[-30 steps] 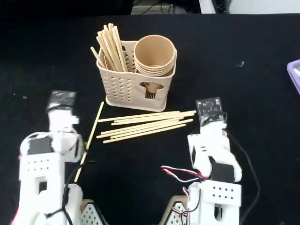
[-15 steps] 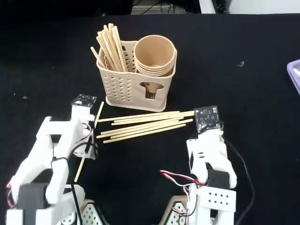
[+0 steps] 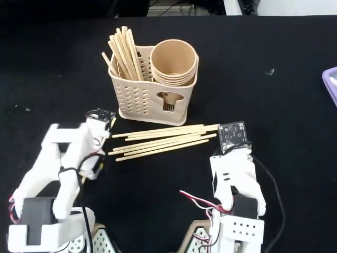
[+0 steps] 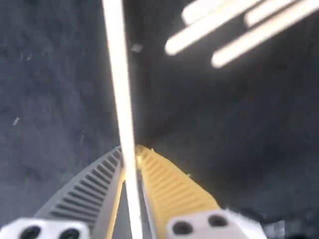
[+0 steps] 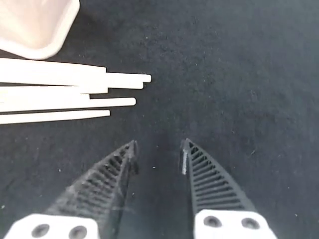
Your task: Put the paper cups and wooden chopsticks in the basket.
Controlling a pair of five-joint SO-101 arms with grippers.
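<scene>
Change: over the last second the left arm has swung forward from its folded pose and come down over the stray stick; the right arm has barely shifted.
Left pincer (image 4: 130, 149): closed down to a stick's width, jaws pinching the single chopstick (image 4: 119, 74), which runs out past the tips over the table (image 3: 274, 105).
Right pincer (image 5: 157, 149): jaws parted, nothing between them, poised just short of the ends of the loose chopsticks (image 5: 55, 79).
Loose chopsticks (image 3: 163, 139): a flat bundle on the table in front of the basket, near it but apart.
Basket (image 3: 139, 97): upright; one compartment holds standing chopsticks (image 3: 124, 50), the other the stacked paper cups (image 3: 174, 60).
Step in hand: judged to be securing the single chopstick for a lift toward the chopstick compartment.
How to do it well: confirm the pinch is firm before rising. The grip looks off-centre along the stick, so expect the long end to droop. Lift clear of the bundle, tip the stick toward vertical, and lower it end-first among the standing chopsticks without knocking the basket rim.
</scene>
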